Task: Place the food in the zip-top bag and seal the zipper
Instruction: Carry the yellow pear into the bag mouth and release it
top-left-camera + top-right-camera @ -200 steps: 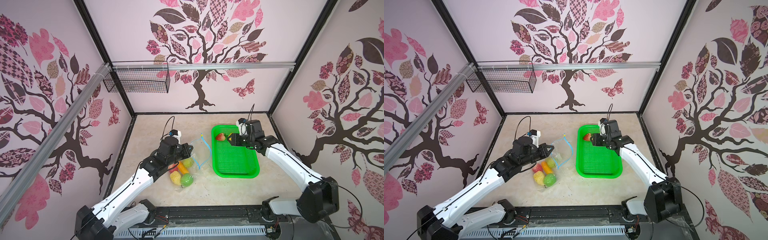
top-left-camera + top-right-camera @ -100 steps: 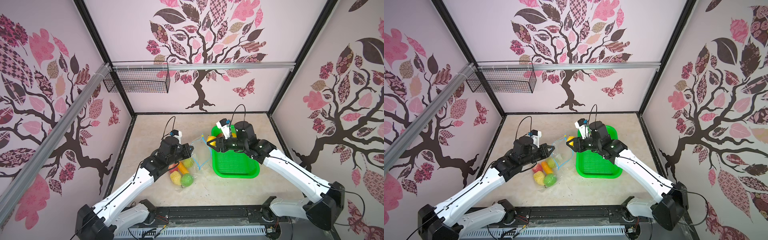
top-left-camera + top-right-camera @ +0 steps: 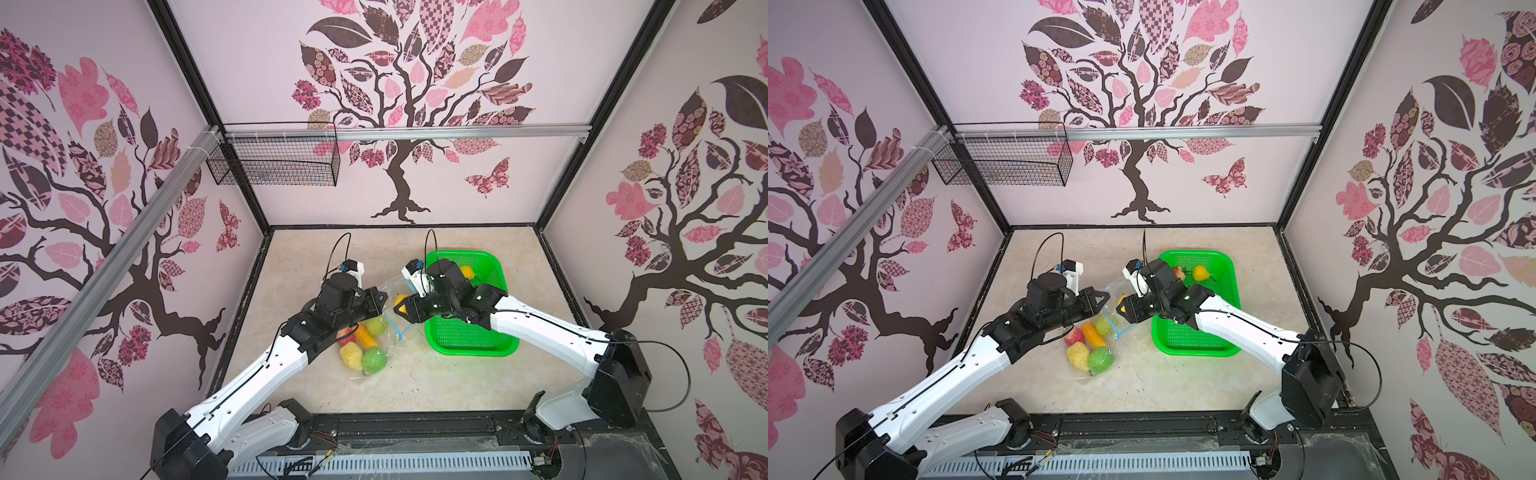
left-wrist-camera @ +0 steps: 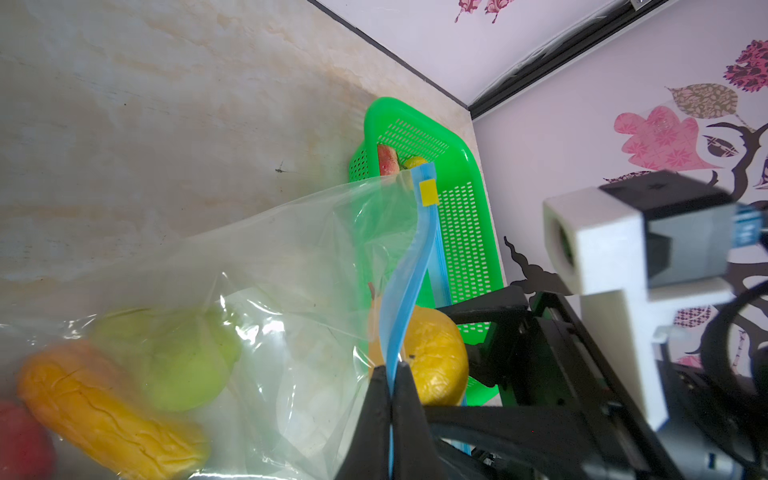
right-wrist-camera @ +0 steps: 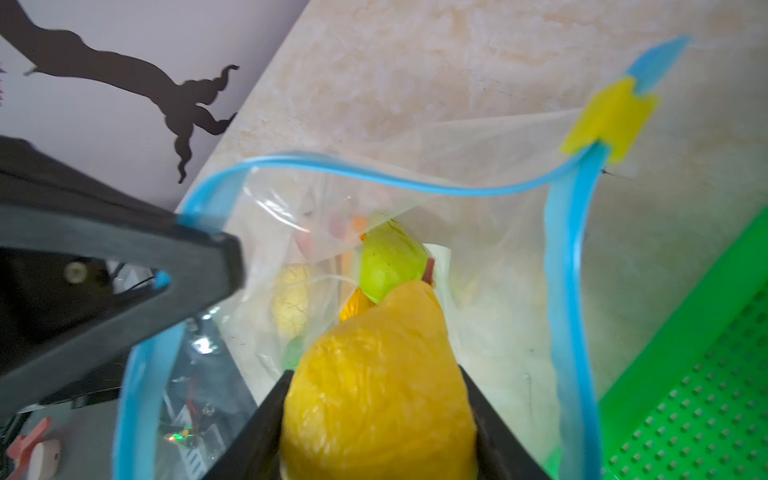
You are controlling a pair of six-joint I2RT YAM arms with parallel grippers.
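The right arm has made the big move: a second ago its pincer hung over the far end of the green basket [image 3: 473, 352], half a second ago it had come to the basket's corner nearest the bag with a yellow piece in its grip, and now the right gripper [image 3: 400, 311] sits at the mouth of the bag [image 4: 291, 257], its jaws part-spread and pinching a lemon [image 5: 378, 395] that points into the opening. The left arm has not shifted; the left gripper [image 4: 390, 374] stays pressed together on the blue zipper [image 5: 374, 178], holding that lip up so the mouth gapes. My reading is that one more piece is about to go in, and only a release is needed, with the lemon pushed far enough past the strip not to roll back out. The bag lies on the table just beside the basket, and already holds a green apple [image 3: 374, 360], a bumpy yellow piece [image 3: 351, 357], a carrot [image 3: 365, 337], a pear [image 3: 376, 326] and something red. In the basket a strawberry [image 3: 1179, 273] and a second lemon [image 3: 1200, 273] are left, so filling is well along but unfinished, and sealing has not begun: the yellow slider [image 5: 609, 120] sits at the far end of the open strip. A small white patch shows inside the bag by the pear; no writing on it, or anywhere else, can be read.
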